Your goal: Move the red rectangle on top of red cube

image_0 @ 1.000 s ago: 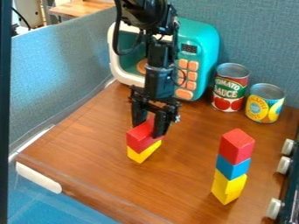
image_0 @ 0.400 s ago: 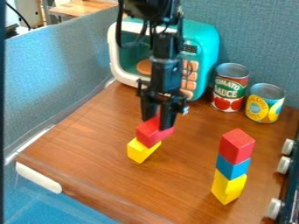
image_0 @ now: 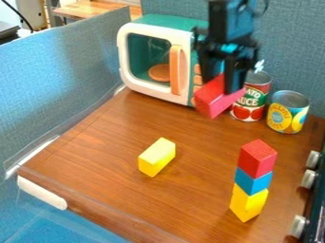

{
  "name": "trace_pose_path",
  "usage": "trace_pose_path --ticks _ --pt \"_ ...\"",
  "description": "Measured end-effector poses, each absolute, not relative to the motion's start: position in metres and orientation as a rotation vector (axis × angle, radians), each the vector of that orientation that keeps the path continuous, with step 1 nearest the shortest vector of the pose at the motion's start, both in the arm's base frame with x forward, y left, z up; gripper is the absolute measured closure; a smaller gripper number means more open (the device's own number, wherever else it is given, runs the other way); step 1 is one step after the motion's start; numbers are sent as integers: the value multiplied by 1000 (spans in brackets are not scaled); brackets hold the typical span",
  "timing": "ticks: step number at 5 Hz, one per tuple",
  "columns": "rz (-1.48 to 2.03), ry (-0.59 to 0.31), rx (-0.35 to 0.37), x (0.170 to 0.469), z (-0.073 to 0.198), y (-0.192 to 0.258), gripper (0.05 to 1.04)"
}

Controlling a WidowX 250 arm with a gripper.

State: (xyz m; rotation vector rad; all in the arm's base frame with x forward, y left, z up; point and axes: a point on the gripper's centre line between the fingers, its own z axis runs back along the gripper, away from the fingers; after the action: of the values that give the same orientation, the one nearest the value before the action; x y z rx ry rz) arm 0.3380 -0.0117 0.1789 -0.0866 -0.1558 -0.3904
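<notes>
Red rectangle [image_0: 213, 100]: lifted off yellow block [image_0: 157, 156], now aloft behind red cube [image_0: 257, 159]
Gripper [image_0: 222, 86]: pinching red rectangle
Food cans [image_0: 288, 113]: behind red cube
Knobs [image_0: 308, 179]: right of red cube

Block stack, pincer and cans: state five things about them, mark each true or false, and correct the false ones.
1. The pincer holds the red rectangle off the table. True.
2. The stack is topped by a blue block. False: the red cube is on top, with the blue block directly under it.
3. A yellow block forms the stack's base. True.
4. The red rectangle already rests on the red cube. False: it hangs in the pincer, away from the stack.
5. Two cans stand on the table. True.
</notes>
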Motion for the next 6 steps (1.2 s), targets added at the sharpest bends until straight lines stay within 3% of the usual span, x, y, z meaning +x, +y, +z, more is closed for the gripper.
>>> trace_pose_path --ticks 1,3,6 --pt "-449 -145 -114 331 198 -25 543" --pt "-554 -72 -168 316 211 -41 543" --pt "-706 76 -124 286 175 -82 543"
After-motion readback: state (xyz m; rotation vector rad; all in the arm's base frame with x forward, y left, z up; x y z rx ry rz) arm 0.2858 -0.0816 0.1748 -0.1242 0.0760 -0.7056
